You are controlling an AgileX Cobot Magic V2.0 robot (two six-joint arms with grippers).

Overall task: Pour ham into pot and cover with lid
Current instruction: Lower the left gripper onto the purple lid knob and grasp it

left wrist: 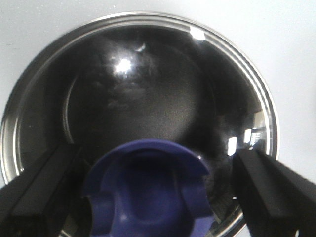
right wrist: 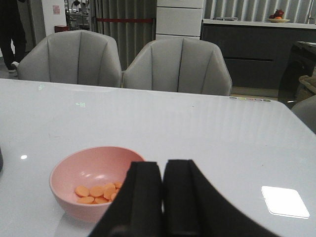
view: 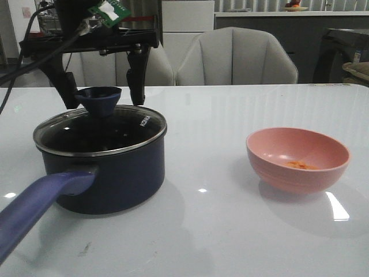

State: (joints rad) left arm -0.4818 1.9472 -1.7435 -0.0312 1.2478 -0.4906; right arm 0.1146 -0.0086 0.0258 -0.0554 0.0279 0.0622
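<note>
The dark navy pot (view: 112, 173) stands at the table's left, its long blue handle (view: 40, 205) pointing toward the front. The glass lid (view: 124, 134) lies on its rim, seen from above in the left wrist view (left wrist: 163, 89). My left gripper (view: 101, 86) hangs open over it, one finger on each side of the blue knob (view: 99, 99) (left wrist: 148, 192) and apart from it. The ham (view: 300, 165) (right wrist: 96, 191) lies as orange bits in the pink bowl (view: 297, 158) (right wrist: 84, 163). My right gripper (right wrist: 163, 170) is shut and empty, well short of the bowl.
Grey chairs (view: 236, 55) stand behind the far edge of the white glossy table (view: 230, 231). A dark cabinet and counter (right wrist: 247, 49) sit farther back. The right arm does not show in the front view.
</note>
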